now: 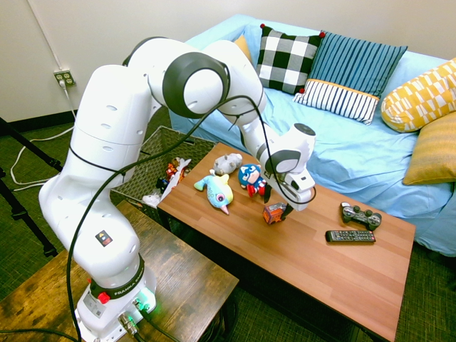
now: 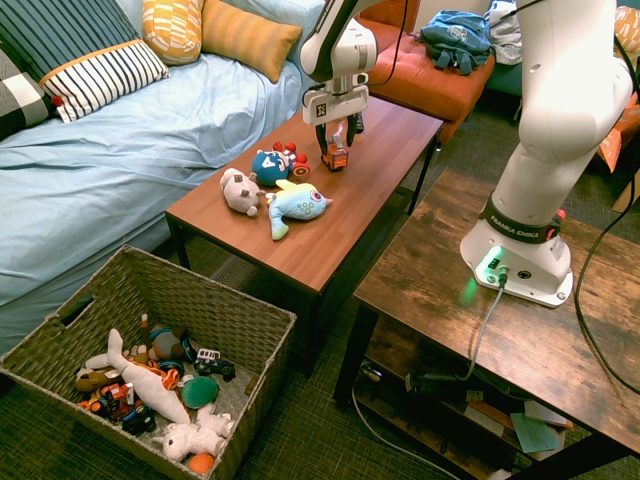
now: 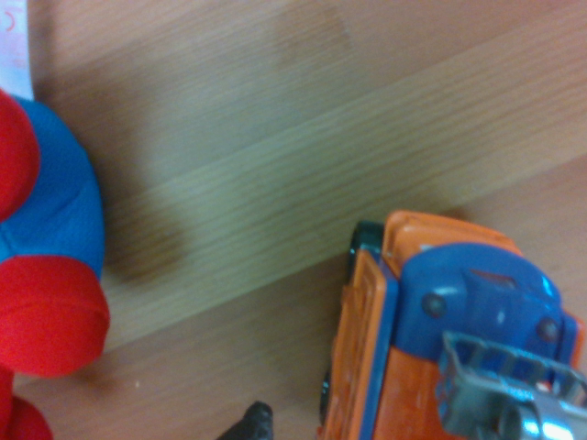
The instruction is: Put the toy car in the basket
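Large rectangular grey-brown woven basket [image 2: 150, 300], nearest the second exterior camera, stood on the green carpet, filled with assorted toys; left to right along the reddish wooden coffee table [image 2: 330, 230] lay a grey plush animal [image 2: 240, 190], a red-blue superhero plush [image 2: 272, 163], a turquoise fish plush [image 2: 298, 203]; small boxy orange-red toy car [image 2: 335, 157] sat upright beside the superhero plush; white two-finger gripper [image 2: 338, 133] pointed down over the car, fingers spread apart, straddling it, nothing grasped.
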Robot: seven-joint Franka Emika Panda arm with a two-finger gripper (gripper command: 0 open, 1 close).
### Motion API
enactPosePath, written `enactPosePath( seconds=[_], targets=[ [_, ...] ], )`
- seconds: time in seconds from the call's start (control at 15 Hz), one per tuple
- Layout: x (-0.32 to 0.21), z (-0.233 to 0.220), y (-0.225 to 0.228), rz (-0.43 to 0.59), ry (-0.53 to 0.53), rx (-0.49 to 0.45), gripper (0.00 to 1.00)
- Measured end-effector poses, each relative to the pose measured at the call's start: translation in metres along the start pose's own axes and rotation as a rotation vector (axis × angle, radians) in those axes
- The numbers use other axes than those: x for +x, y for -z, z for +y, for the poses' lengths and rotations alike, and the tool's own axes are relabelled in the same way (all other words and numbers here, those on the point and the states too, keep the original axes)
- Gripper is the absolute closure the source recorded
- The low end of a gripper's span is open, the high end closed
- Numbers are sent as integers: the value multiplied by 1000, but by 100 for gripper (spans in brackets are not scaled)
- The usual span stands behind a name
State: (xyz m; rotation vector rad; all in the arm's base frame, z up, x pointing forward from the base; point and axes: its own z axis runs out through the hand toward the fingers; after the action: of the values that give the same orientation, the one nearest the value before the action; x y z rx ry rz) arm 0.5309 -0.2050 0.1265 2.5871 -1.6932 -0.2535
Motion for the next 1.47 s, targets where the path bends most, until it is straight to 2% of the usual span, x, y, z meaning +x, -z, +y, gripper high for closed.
enactPosePath(
  seconds=[0.2,0.87,1.07,1.27,1.47],
  targets=[
    [9,-7,-14,-4,-6,-3,100],
    [8,-10,-18,-15,8,8,100],
    [3,-5,16,18,19,63,100],
    [-55,-21,86,96,113,148,100],
    [-180,-52,128,187,265,138,100]
  ],
)
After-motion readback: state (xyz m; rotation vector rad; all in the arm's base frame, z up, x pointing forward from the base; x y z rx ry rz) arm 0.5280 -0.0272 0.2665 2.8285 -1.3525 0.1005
